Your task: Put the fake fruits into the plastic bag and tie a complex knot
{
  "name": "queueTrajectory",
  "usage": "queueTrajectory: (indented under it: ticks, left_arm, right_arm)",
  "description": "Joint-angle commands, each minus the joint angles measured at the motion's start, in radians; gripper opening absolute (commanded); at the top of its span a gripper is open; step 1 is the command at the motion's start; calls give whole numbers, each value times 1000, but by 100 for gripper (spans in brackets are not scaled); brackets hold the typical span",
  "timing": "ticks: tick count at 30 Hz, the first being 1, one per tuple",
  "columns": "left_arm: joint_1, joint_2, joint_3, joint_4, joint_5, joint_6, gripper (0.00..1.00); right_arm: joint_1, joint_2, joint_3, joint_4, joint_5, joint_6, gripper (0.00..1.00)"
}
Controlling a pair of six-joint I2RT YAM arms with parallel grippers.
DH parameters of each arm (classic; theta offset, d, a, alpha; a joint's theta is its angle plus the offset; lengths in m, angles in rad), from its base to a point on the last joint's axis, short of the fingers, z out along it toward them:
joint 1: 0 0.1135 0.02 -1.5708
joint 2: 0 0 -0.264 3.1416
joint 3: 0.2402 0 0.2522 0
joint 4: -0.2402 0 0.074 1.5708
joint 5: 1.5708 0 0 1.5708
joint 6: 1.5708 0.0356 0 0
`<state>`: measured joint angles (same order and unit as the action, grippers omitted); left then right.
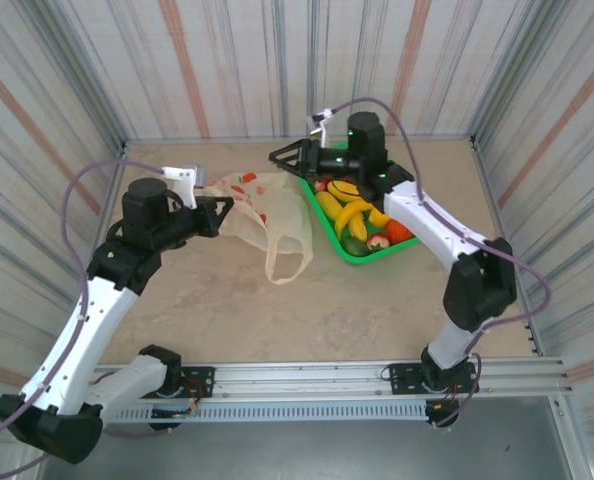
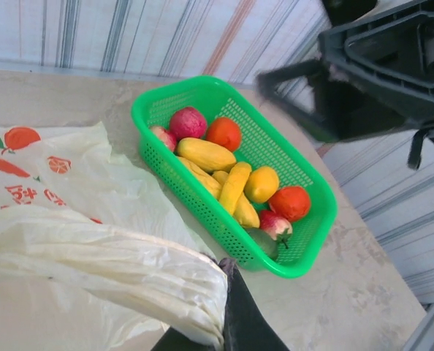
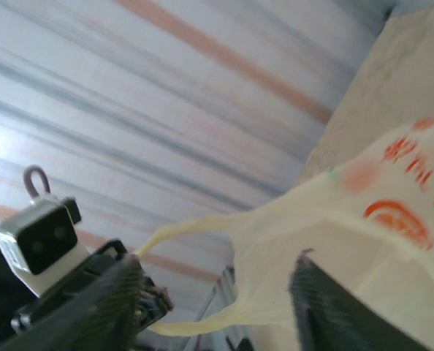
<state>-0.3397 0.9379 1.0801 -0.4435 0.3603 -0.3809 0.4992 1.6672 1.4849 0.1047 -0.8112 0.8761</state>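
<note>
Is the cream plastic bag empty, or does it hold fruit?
Empty, it seems: the thin cream printed plastic bag hangs slack, no bulges, and the glossy plastic fruits sit in the green mesh basket.

Two arms at a cream bag, with a basket of fruit beside it.

The left gripper (image 1: 220,208) is clamped on the left edge of the plastic bag (image 1: 260,212), which hangs slack from its fingertips toward the right gripper (image 1: 285,158). The right gripper's jaws stand apart, tips at the bag's far corner; whether they touch it cannot be told. A loop handle (image 1: 289,262) trails from the bag toward the arm bases. Just behind the right gripper's fingers, under its wrist, a green basket (image 1: 375,255) holds the fake fruits (image 1: 349,215): yellow bananas, red round ones, a dark green one.
</note>
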Motion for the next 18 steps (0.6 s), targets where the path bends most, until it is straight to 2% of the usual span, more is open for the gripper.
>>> queueTrajectory:
  ticks: [1,2,4,7,8,10,12,14,18]
  left_arm:
    - [40,-35,14,-65,92,20,0]
    - [46,-42,10,-76,96,25,0]
    - [48,-47,4,-91,111,35,0]
    - [53,-59,-13,-104,139,46,0]
    - [54,-63,-14,-118,136,51,0]
    - [60,-65,-7,-148,128,64,0]
    - [60,-55,7,-179,121,78,0]
    - [60,-40,12,-188,136,84,0]
    - [61,-31,-8,-151,157,84,0]
  right_arm:
    - [6,-18,-11,-194,116,-187,36]
    - [17,3,12,-275,122,-234,27]
    - [48,33,44,-414,179,-320,16]
    - [82,28,14,-522,428,-433,13]
    - [77,25,3,-547,514,-451,17]
    - [42,22,-15,-579,648,-457,36]
    - [-3,30,-16,-622,754,-440,47]
    - [-57,59,4,-686,801,-372,50]
    - [-115,97,8,-766,875,-126,50]
